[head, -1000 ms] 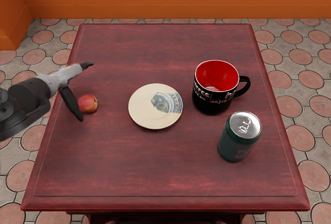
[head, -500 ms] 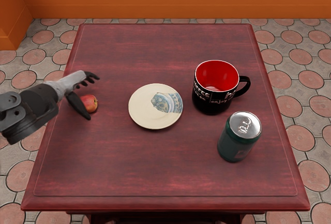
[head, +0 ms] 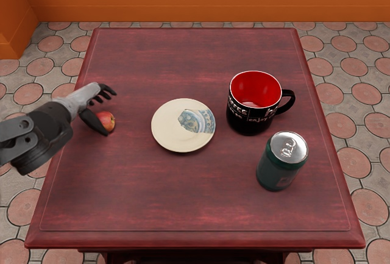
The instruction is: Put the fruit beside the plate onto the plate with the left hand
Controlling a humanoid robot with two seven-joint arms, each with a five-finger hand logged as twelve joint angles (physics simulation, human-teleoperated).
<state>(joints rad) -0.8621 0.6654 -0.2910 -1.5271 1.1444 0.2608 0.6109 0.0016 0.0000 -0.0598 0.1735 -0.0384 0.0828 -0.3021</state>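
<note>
Where the head view looks down on the dark red table [head: 195, 203], the left arm comes in from the picture's nine o'clock edge, and the left hand [head: 88, 101] hangs over the table's left side. Its fingers [head: 105, 92] are spread and lightly bent, pointing toward three o'clock, and they hold nothing. The thumb [head: 96, 122] reaches down toward five o'clock and crosses the left edge of the apple [head: 108, 119]; whether it touches the fruit cannot be told.

That apple, small and red with a yellowish patch, lies on the bare wood at nine o'clock from the plate [head: 166, 135], near it but apart from it, so it is not on the plate. The cream plate sits just left of the table's middle and carries a blue and white pattern [head: 197, 119] on its right half; no words can be made out there.

At three o'clock from the plate, close by, stands a black mug [head: 253, 121] with a red inside, its handle turned toward three o'clock. White lettering runs round its side, too small and broken to read.

At five o'clock from the mug stands a dark green can [head: 277, 169] with a silver lid. Some marks show on the lid and a faint reddish label on the side, neither legible
</note>
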